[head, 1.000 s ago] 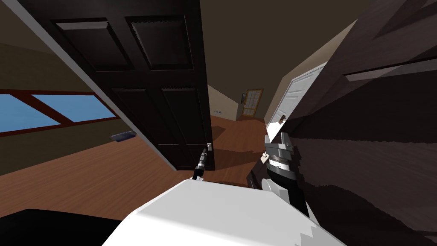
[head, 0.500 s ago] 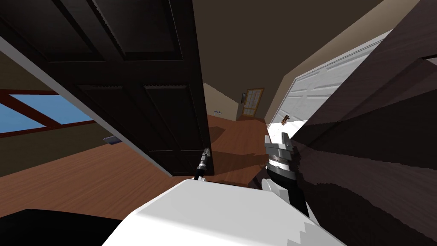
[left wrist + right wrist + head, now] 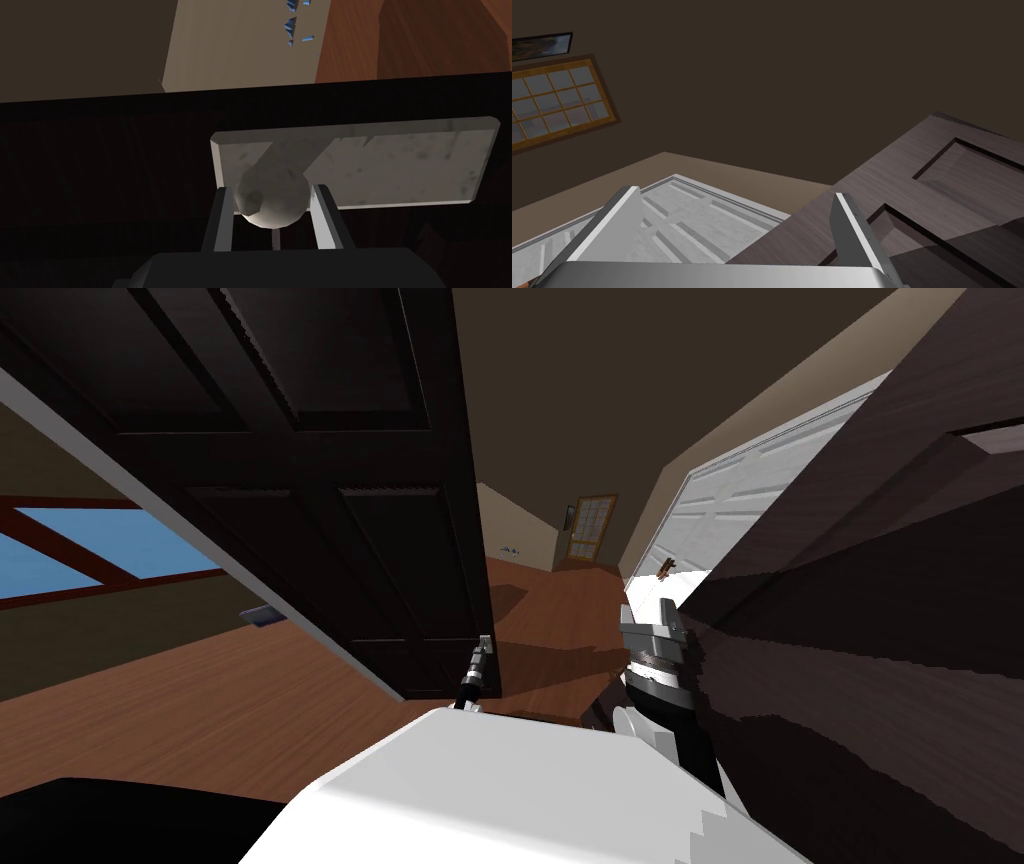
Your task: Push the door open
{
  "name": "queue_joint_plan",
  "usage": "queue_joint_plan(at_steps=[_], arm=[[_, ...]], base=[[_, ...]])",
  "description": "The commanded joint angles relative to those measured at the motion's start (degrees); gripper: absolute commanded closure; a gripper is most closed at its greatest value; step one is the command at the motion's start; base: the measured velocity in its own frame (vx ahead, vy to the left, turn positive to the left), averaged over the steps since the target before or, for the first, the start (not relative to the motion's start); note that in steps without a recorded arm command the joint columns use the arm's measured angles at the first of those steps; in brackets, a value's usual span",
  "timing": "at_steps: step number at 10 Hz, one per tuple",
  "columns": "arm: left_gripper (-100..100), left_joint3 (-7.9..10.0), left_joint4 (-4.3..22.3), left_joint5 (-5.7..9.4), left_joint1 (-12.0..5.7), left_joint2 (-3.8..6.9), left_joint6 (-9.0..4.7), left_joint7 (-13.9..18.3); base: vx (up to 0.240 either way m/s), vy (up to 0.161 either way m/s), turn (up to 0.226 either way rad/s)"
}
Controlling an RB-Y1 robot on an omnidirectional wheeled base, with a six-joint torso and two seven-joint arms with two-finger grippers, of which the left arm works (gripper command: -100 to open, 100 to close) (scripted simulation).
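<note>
Two left fingers [image 3: 327,220] squeeze the round grey knob [image 3: 272,200] on the dark door [image 3: 330,538]. The door is right in front of them, so I think I push straight ahead. My right fingers [image 3: 607,225] are wide apart and hold nothing.

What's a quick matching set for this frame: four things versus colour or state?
Things:
1 door knob
2 right claw
3 knobbed door
4 floor

Colour or state:
a open, holding nothing
b near-black
c reddish-brown wood
d grey, clamped in left claw

Pairs: 1-d; 2-a; 3-b; 4-c.
</note>
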Motion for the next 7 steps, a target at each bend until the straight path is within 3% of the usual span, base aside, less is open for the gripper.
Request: queue_joint_plan(at_steps=[1, 2, 5, 6, 7], arm=[[100, 0.04, -0.11, 0.03, -0.06, 0.01, -0.13, 0.05], [100, 1.26, -0.08, 0.70, -0.09, 1.50, 0.11, -0.49], [100, 2.64, -0.18, 1.46, -0.21, 2.27, 0.21, -1.04], [-100, 0.96, 2.09, 2.43, -1.41, 2.54, -0.20, -1.43], [-100, 0.33, 3.22, 3.33, -2.44, 2.85, -0.50, -1.89]], base=[[0.000, 0.000, 0.000], [0.101, -0.004, 0.052], [0.180, 0.003, 0.071], [0.015, 0.030, 0.133], [-0.160, 0.010, 0.103]])
